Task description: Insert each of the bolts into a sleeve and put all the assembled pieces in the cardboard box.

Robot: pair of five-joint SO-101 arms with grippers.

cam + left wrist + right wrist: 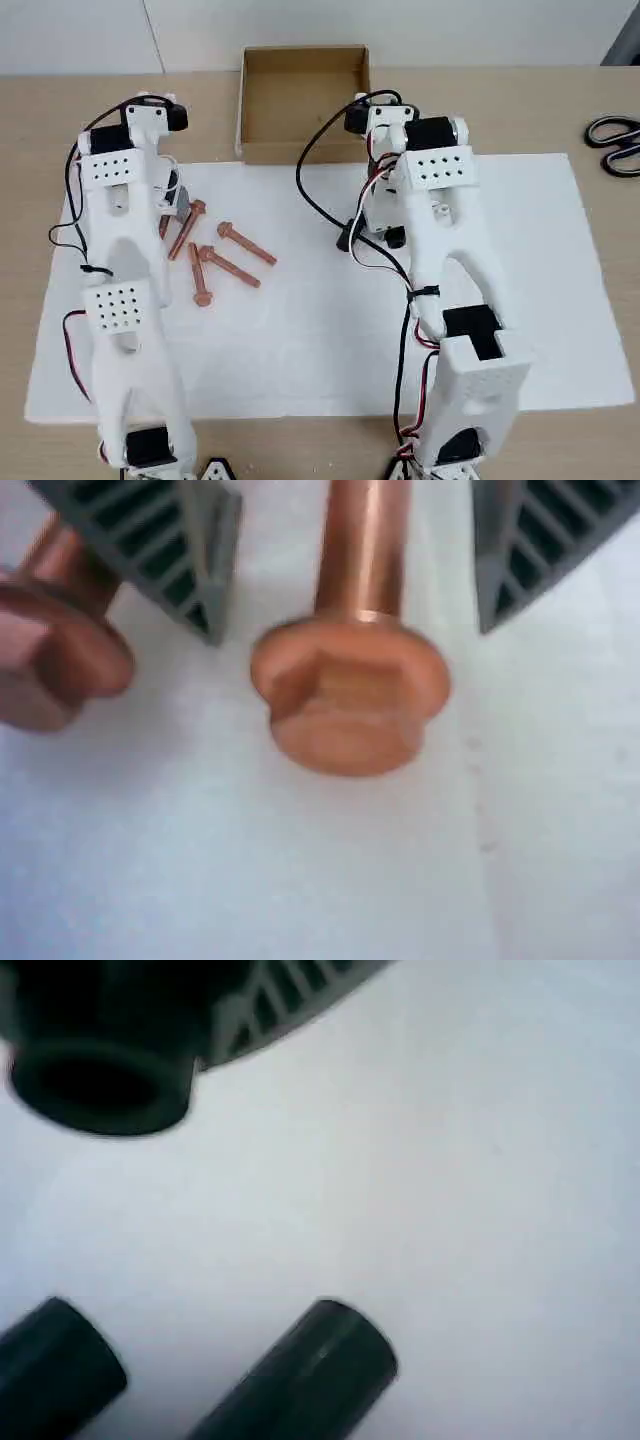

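High view findings: the table (pixel 60 110) is covered by a white mat (pixel 330 340). The box (pixel 304 70) is noted at the mat's far edge, between the two arms, with nothing seen inside it.

The left gripper (pixel 350 628) is positioned low over the bolts (pixel 230 265), which lie loose on the mat beside the left arm. In the left wrist view its jaws are recorded as apart, one on each side of the shank of a bolt (pixel 350 695) lying flat on the mat. Neither jaw is seen touching it. A second bolt (pixel 60 655) lies just beside, outside one jaw.

The right gripper (pixel 378 215) is positioned low at the mat, near the sleeves (pixel 310 1370). In the right wrist view one sleeve (pixel 100 1085) is seen close by the gripper, open end toward the camera, and two more lie on the mat. Whether the gripper is closed on that sleeve cannot be told.

Assessment: the first pick-up is judged to be in hand, with no bolt sleeved and nothing boxed. The next move is judged to call for the left jaws to be closed squarely on the shank. The bolt would then be lifted clear of its neighbour and its shank aligned with a sleeve bore.
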